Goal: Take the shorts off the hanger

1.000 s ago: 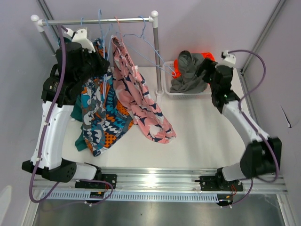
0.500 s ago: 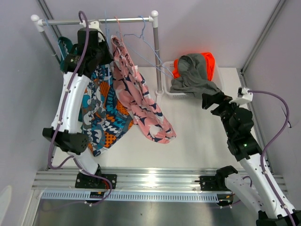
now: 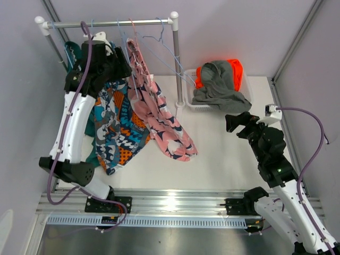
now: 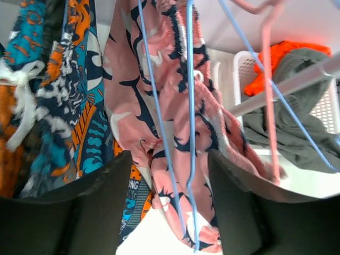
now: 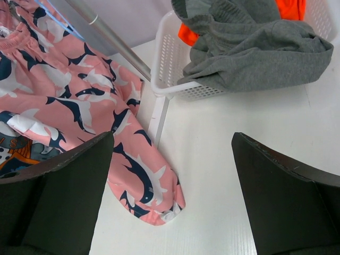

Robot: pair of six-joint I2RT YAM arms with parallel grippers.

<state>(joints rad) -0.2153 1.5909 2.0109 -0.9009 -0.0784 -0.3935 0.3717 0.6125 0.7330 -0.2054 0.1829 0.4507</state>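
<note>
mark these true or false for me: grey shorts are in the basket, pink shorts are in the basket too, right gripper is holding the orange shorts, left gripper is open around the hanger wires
1. The grey shorts lie in the white basket. True.
2. The pink shorts lie in the basket too. False: they hang from the rack, with their lower end trailing on the table.
3. The right gripper holds the orange shorts. False: it is open and empty above the table, and the orange shorts sit in the basket under the grey ones.
4. The left gripper is open, with the blue hanger wires between its jaws. True.
</note>
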